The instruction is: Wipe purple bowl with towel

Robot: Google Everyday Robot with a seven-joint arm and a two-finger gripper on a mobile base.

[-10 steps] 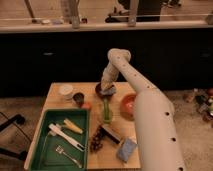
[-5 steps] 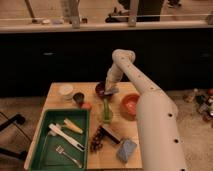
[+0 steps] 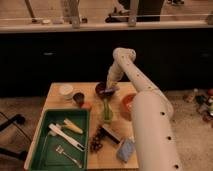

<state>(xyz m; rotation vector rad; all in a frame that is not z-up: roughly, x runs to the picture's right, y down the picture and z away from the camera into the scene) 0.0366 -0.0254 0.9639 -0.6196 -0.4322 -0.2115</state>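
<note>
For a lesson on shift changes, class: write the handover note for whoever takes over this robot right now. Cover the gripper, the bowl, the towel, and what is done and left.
Gripper: at the right rim of the dark purple bowl, near the back of the wooden table.
Towel: not clearly visible; a bluish patch at the gripper may be it.
Done: approach to the bowl.
Left: confirm the towel, wipe the bowl. Mind the tall green bottle just in front.

A kitchen-like test space: a long counter (image 3: 100,26) over dark cabinet fronts (image 3: 50,57) runs behind a wooden bench (image 3: 56,94), its near-left corner holding a green tray (image 3: 64,111) of utensils (image 3: 65,136). The gripper (image 3: 109,90) hangs near the far edge.
</note>
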